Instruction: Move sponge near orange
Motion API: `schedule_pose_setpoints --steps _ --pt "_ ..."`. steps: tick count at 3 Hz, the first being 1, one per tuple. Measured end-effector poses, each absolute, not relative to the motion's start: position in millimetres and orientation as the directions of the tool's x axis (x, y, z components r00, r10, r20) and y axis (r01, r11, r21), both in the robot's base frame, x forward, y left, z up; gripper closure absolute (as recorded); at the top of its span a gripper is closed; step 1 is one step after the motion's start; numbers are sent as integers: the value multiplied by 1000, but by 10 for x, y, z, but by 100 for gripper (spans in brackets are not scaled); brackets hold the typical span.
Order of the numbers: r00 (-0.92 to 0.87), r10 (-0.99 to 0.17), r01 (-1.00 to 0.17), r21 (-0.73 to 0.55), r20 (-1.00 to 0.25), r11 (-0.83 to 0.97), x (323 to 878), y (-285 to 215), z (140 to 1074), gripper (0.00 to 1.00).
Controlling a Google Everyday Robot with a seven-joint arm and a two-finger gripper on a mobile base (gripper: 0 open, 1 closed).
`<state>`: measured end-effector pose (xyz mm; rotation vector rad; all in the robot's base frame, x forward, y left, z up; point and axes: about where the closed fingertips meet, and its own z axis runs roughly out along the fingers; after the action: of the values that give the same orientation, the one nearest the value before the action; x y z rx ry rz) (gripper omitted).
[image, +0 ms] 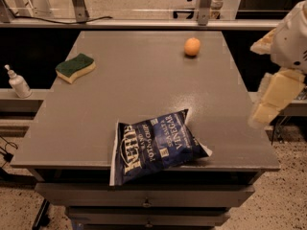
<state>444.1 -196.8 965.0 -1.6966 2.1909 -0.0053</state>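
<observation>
The sponge (75, 67), dark green on top over pale yellow foam, lies near the left edge of the grey table (144, 95). The orange (192, 47), small and round, sits at the far right of the table top. They are far apart, almost the table's width. My gripper (272, 98), pale yellow and white, hangs in the air beyond the table's right edge, level with the table's middle. It is far from the sponge and holds nothing that I can see.
A blue chip bag (156, 145) lies at the table's front edge, between centre and right. A small white pump bottle (18, 83) stands on a lower ledge left of the table. Drawers sit below the front edge.
</observation>
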Motion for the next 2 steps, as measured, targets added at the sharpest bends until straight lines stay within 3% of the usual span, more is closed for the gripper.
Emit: schedule_pose_setpoints --steps 2 --pt "-186 -771 -948 -96 -608 304 4705 -993 9225 0"
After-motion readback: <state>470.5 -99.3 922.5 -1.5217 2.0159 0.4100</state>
